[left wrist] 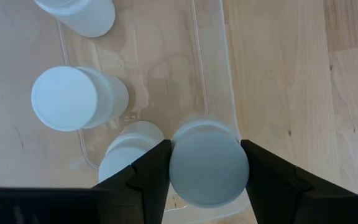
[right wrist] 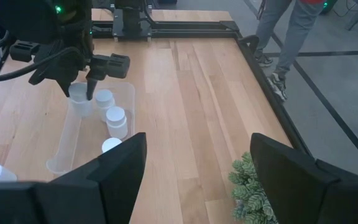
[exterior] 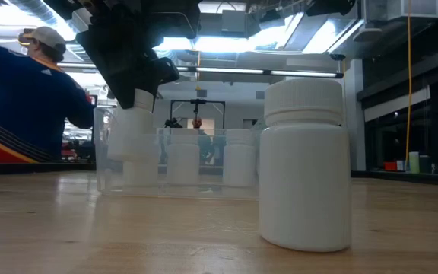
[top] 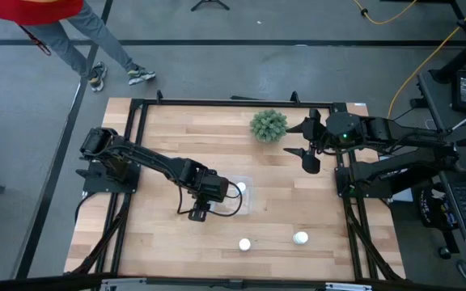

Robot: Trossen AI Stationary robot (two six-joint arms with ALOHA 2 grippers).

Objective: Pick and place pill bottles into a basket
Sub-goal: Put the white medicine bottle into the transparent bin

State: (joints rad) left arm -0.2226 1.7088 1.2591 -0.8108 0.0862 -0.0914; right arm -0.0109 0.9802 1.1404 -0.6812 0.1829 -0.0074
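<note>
My left gripper (left wrist: 207, 155) is shut on a white pill bottle (left wrist: 209, 171) over one end of the clear basket (left wrist: 213, 68). In the low view this bottle (exterior: 131, 133) hangs upright at the basket's (exterior: 204, 164) end wall. Three more bottles stand inside the basket (left wrist: 73, 98), (left wrist: 82, 12), (left wrist: 126, 152). Two bottles stand on the table near its front edge (top: 245, 243), (top: 300, 238). My right gripper (top: 308, 144) is open and empty at the table's far right, beside the green plant (top: 269, 125). My left gripper pinches the bottle's cap (left wrist: 178, 163) by its two opposite sides between the two fingers. The fingers (exterior: 139, 91) come from above, pointing down. The bottle hangs upright below them at the basket's end; I cannot tell whether its bottom touches the basket.
The plant stands at the far side of the table. The nearer of the two loose bottles looms large in the low view (exterior: 306, 164). A person in a cap (exterior: 29, 91) is beyond the table. Bare wood lies right of the basket.
</note>
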